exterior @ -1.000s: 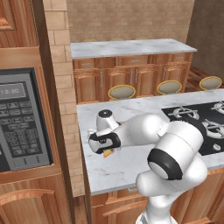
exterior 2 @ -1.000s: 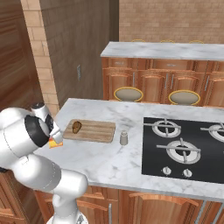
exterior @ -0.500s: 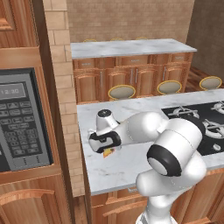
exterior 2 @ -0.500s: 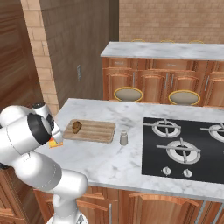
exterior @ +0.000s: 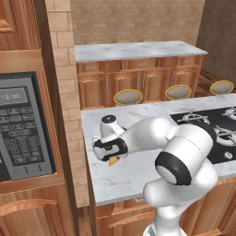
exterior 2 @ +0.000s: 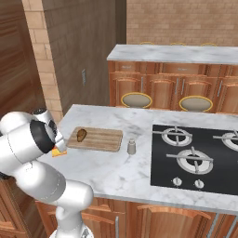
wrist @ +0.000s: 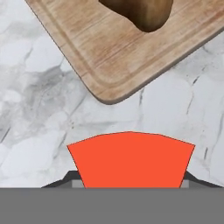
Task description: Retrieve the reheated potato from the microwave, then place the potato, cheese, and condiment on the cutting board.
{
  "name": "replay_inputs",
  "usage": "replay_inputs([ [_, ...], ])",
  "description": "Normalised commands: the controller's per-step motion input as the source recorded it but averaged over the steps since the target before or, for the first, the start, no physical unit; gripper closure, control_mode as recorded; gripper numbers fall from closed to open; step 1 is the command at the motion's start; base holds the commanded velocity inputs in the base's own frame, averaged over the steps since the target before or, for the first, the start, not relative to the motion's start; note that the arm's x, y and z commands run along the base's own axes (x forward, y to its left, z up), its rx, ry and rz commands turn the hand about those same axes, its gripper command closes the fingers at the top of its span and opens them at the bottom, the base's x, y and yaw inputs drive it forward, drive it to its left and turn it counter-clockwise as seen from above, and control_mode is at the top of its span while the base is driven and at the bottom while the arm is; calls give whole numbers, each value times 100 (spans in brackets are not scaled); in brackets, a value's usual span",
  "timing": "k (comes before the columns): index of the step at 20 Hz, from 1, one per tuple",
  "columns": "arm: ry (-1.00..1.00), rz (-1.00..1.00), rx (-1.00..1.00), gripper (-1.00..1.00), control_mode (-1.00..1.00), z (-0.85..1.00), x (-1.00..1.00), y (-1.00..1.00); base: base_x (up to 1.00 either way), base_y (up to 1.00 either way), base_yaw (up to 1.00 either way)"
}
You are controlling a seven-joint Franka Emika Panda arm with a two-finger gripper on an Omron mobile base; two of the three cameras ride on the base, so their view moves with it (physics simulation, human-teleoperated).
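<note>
Marble counter (exterior 2: 116, 172): holds a light-wood cutting board (exterior 2: 100, 139) near its left end, a black hob (exterior 2: 200, 158) to the right. Potato (exterior 2: 82, 135): brown, lying on the board's left part; in the hand view it sits at the top edge (wrist: 142, 13), the board (wrist: 113, 57) beneath it, one rounded corner pointing toward the camera. Condiment (exterior 2: 132, 147): pale shaker, upright on the marble just beside the board's right end, off it. Cheese (wrist: 131, 159): red face toward the hand camera, low on the counter, apart from the board; an orange-yellow bit (exterior 2: 58, 151) shows under the hand in the right base view. Gripper (wrist: 130, 183): one fingertip on each side of the cheese, close against it; firm clamp or not cannot be told. Microwave (exterior: 23, 126): keypad panel at far left.
</note>
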Motion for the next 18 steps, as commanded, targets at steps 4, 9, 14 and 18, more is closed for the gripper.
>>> replay_inputs([
  [4, 0, 0, 0, 100, -100, 32, -16, -8, 0, 0, 0],
  [9, 1, 0, 0, 100, -100, 46, -9, -19, 0, 0, 0],
  [14, 9, 0, 0, 100, -100, 52, 0, -26, 0, 0, 0],
  [18, 20, 0, 0, 100, -100, 46, 0, -26, 0, 0, 0],
])
